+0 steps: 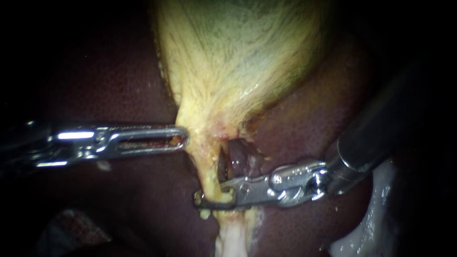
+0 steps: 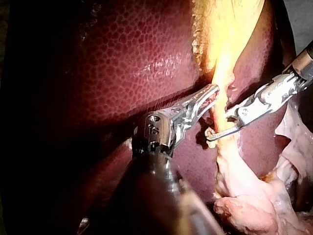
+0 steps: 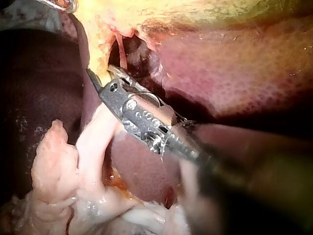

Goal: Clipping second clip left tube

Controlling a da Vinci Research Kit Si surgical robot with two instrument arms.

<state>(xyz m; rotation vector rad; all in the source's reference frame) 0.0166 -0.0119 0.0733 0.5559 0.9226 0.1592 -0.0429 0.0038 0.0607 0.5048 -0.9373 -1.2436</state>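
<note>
The tube (image 1: 209,177) runs down from the narrow end of the gallbladder (image 1: 238,57) as a pale yellow strand; a dark opening (image 1: 235,159) in the tissue lies just beside it, and the liver (image 1: 304,128) lies behind. The right instrument (image 1: 212,196) sits well below the gallbladder with its jaws parted and the tube between them; one jaw hooks round the far side, the other lies on the near side; they straddle the tube rather than pinch it, so I judge them not yet closed. The left instrument (image 1: 183,140) reaches the edge of the tissue just below the gallbladder; whether it holds that edge I cannot tell.

The tube looks soft, wet and thin; it is probably slippery and easy to tear or kink. It should be taken squarely across its width, on the bare stretch below the gallbladder and past the opening; both jaw tips ought to show beyond the far side before closing. A slow, even squeeze without pulling seems wise; a tug could strip the tube from the gallbladder.
</note>
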